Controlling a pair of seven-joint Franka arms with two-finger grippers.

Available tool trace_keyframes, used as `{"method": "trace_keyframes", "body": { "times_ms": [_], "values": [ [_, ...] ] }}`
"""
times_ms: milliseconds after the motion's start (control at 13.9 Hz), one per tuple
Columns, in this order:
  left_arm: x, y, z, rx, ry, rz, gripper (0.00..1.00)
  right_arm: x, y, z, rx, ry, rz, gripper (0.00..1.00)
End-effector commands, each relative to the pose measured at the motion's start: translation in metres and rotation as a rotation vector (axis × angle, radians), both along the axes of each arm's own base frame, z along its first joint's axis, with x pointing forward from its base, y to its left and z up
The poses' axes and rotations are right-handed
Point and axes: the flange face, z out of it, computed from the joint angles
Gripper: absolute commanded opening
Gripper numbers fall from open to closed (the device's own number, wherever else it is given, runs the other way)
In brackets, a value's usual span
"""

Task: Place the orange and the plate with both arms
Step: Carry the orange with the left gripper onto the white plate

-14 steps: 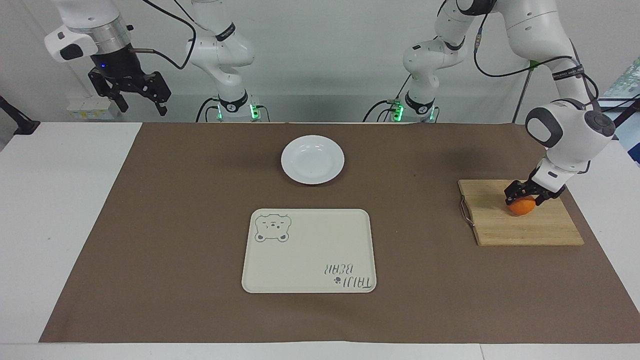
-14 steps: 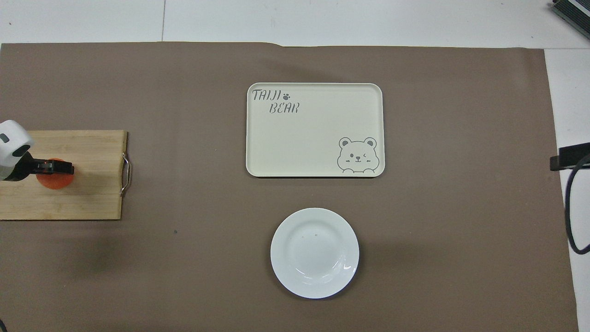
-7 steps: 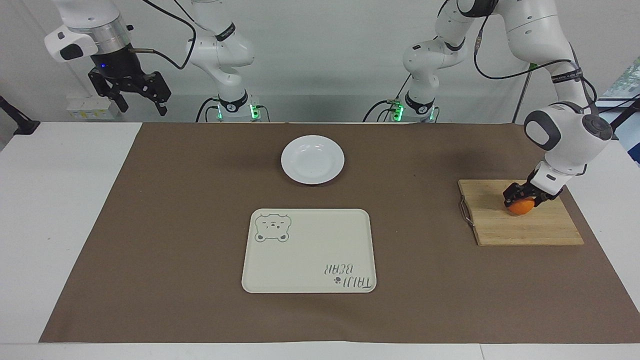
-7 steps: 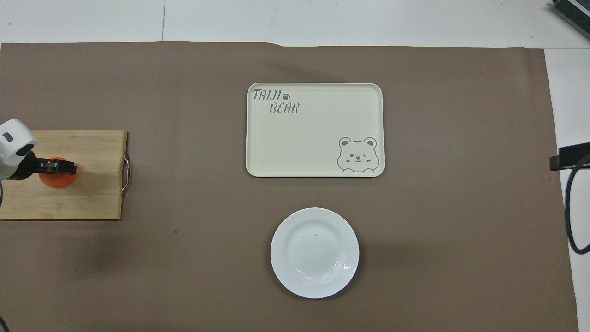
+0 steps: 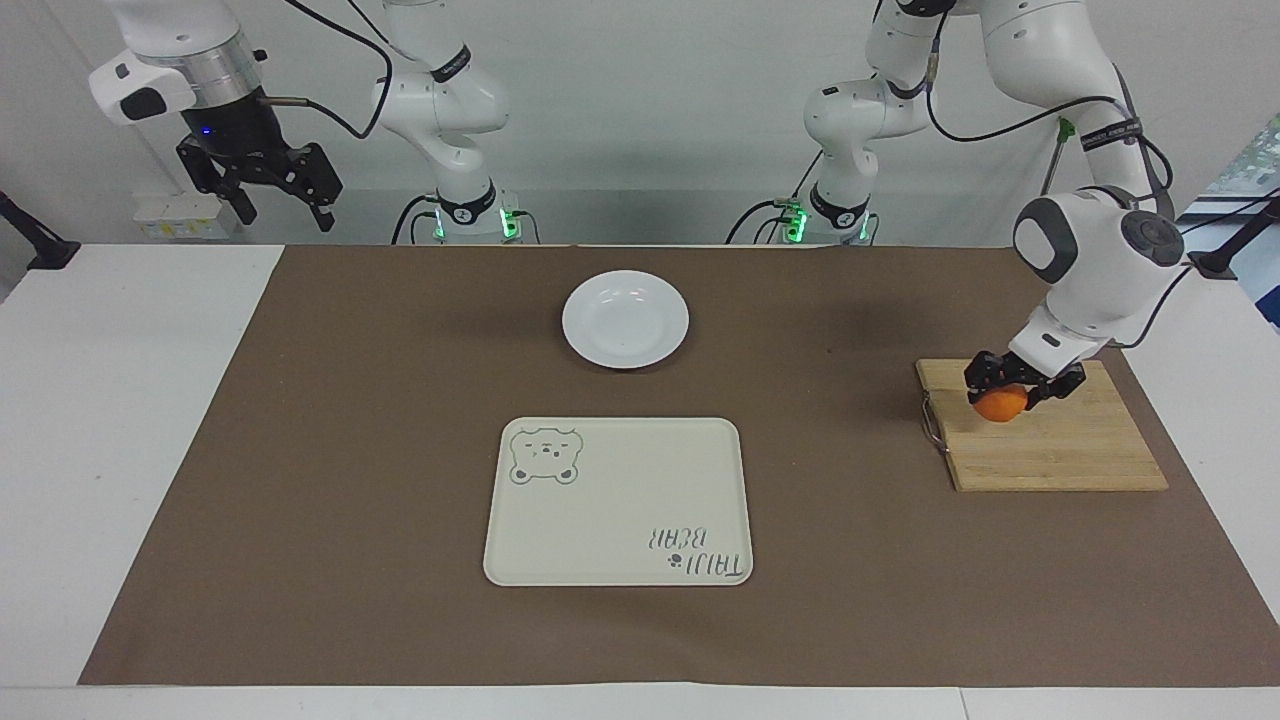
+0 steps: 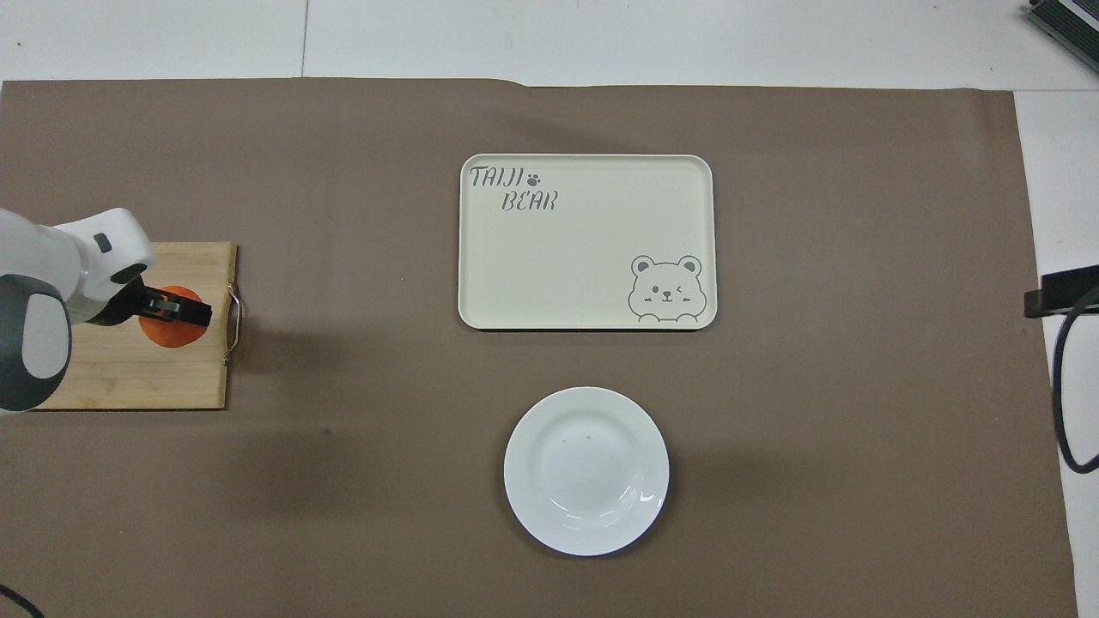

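My left gripper (image 5: 1003, 398) (image 6: 174, 311) is shut on the orange (image 5: 1000, 407) (image 6: 168, 328) and holds it just above the wooden cutting board (image 5: 1060, 448) (image 6: 129, 378), near the board's metal handle. The white plate (image 5: 625, 318) (image 6: 586, 470) sits on the brown mat near the robots, midway between the two arm bases. My right gripper (image 5: 280, 208) hangs open and high over the white table at the right arm's end, where that arm waits; it is out of the overhead view.
A cream tray with a bear drawing (image 5: 618, 500) (image 6: 586, 241) lies on the mat, farther from the robots than the plate. The board's metal handle (image 5: 932, 424) (image 6: 233, 324) points toward the tray. A dark object and cable (image 6: 1065, 296) sit at the right arm's end.
My left gripper closed on the orange, lifted it off the board and carried it toward the board's handle end. The right arm stayed still.
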Motion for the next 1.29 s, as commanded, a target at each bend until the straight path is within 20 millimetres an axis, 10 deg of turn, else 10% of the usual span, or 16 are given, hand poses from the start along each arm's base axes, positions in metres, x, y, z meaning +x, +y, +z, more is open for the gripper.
{"method": "trace_keyframes", "body": {
  "times_ms": [0,719,1222],
  "values": [
    [-0.024,-0.066,0.007,0.008,0.084,-0.112,0.00,-0.002,0.000,0.003,-0.008,0.013,0.013,1.00],
    [-0.160,-0.352,0.001,-0.042,0.013,-0.123,0.00,-0.002,0.000,0.003,-0.008,0.013,0.013,1.00],
    [-0.237,-0.463,-0.046,-0.120,-0.051,-0.172,0.00,-0.002,0.000,0.003,-0.008,0.013,0.013,1.00]
  ]
}}
